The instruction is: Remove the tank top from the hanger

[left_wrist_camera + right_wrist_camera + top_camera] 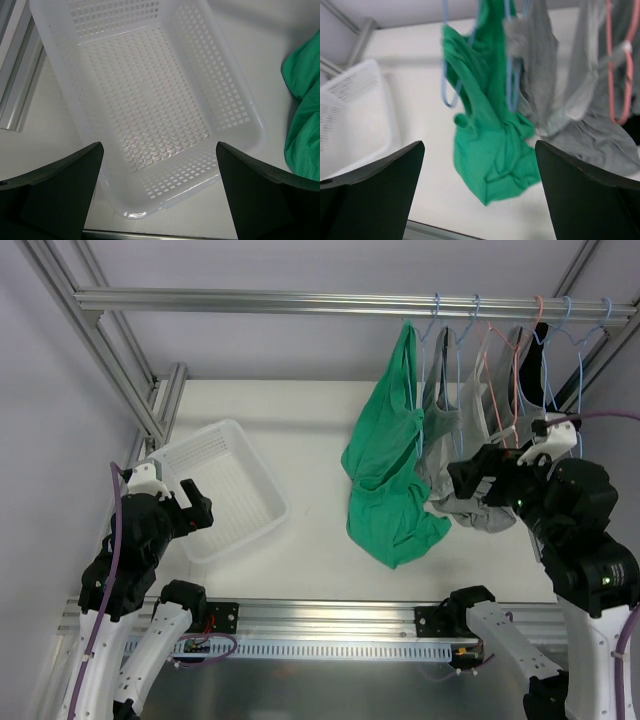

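Hanging tank top (385, 480) well apart from basket (225, 490).

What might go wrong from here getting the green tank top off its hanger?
The gray tops hang pressed against the green tank top, and the open right gripper sits beside the gray cloth, so it may pinch the wrong garment. The green tank top is bunched around its blue hanger; a pull might drag the hanger off the rail too.
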Controlling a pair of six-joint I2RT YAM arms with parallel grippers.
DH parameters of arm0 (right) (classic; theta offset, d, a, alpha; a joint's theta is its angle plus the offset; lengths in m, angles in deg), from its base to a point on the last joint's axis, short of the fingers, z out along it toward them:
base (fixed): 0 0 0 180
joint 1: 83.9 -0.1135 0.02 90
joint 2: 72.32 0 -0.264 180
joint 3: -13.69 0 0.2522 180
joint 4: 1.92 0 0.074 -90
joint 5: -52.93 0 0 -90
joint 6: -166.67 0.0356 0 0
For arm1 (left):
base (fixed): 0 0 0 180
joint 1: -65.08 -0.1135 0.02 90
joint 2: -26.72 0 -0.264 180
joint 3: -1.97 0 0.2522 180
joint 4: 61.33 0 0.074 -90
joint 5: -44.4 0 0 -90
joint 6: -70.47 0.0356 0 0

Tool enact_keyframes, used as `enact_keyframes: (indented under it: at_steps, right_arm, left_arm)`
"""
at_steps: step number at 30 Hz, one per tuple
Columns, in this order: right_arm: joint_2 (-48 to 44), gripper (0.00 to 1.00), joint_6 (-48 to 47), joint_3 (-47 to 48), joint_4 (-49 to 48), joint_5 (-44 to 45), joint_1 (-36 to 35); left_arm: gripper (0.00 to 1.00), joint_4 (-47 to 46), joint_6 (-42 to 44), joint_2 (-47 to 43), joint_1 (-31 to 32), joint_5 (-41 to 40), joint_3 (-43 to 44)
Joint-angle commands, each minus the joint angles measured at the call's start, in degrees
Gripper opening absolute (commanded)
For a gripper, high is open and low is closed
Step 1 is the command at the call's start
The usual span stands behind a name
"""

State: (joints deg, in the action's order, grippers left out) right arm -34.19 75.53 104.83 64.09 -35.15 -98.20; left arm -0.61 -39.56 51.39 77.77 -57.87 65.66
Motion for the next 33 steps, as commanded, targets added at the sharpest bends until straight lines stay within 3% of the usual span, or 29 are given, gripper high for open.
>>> enact_keyframes:
  at_steps: [1,4,10,14,19,22,26,29,33]
  right_arm:
    - [8.0,0.99,3.1,9.3,-7.1,-11.0,-0.4]
    - [18.1,0.94,1.8,18.6,-5.2,-12.5,-0.9]
    - [38.9,0.77,-4.1,41.1,3.3,0.3,-5.1]
    - [45.9,0.68,-6.4,46.4,3.8,6.8,-5.5]
    - [51.8,0.60,-7.4,48.3,3.7,6.3,-5.4]
    - [54.6,0.49,-7.5,47.8,3.6,6.6,-5.4]
    - [54.6,0.15,-6.2,45.2,1.7,8.3,-5.6]
    - [52.9,0.00,-5.0,43.5,-0.4,9.5,-5.6]
    - [50.3,0.00,-4.0,43.0,-3.7,10.1,-5.5]
  left_arm:
    - [0.99,-2.0,-0.2,-0.8,-0.2,0.1,-0.3]
    - [0.99,-2.0,-0.2,-1.3,-0.2,0.1,-0.4]
    - [0.99,-2.3,-0.3,-1.9,-0.2,0.5,-0.7]
    - [0.99,-2.5,-0.3,-2.0,-0.3,0.5,-0.8]
    - [0.99,-2.6,-0.2,-1.8,-0.2,0.9,-0.9]
    - [0.99,-2.7,-0.1,-1.6,-0.2,1.0,-0.9]
    - [0.99,-2.7,-0.2,-1.9,-0.3,1.0,-1.0]
    - [0.99,-2.7,-0.1,-1.9,-0.2,1.2,-1.1]
    - [0.99,-2.8,-0.1,-1.6,-0.2,1.3,-1.1]
